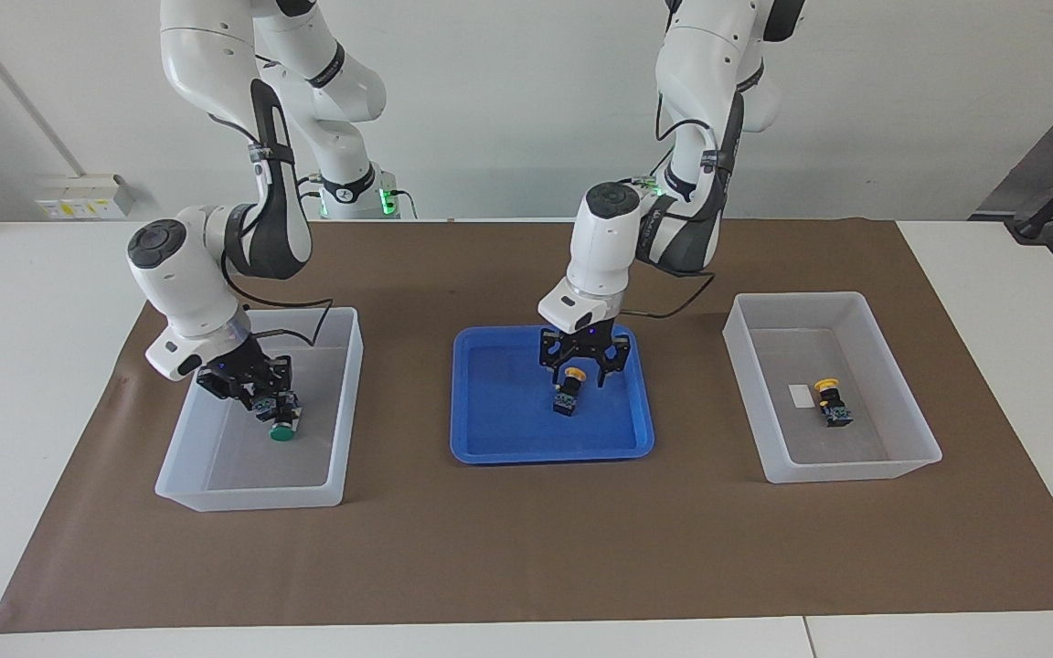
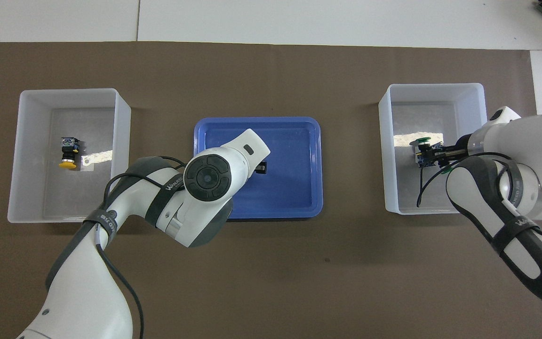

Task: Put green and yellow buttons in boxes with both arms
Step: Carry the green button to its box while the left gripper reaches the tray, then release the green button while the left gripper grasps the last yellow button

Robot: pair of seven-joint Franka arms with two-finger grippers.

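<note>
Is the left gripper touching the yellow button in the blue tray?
Cannot tell. In the facing view the left gripper stands right over the yellow button in the blue tray, but neither contact nor gap shows plainly. Overhead, the arm hides it.

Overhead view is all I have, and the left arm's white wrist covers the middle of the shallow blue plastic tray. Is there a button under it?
Observer: Yes. The facing view shows one yellow-capped push button with a black body in the blue tray.
Operator: Has the left gripper got it?
Observer: No. The left gripper hangs just above it, fingers open, one on either side of the yellow cap.
Operator: And the right gripper's green button?
Observer: The right gripper is low inside the translucent white plastic box, shut on the green-capped button, cap pointing sideways. I cannot tell whether it touches the floor.
</note>
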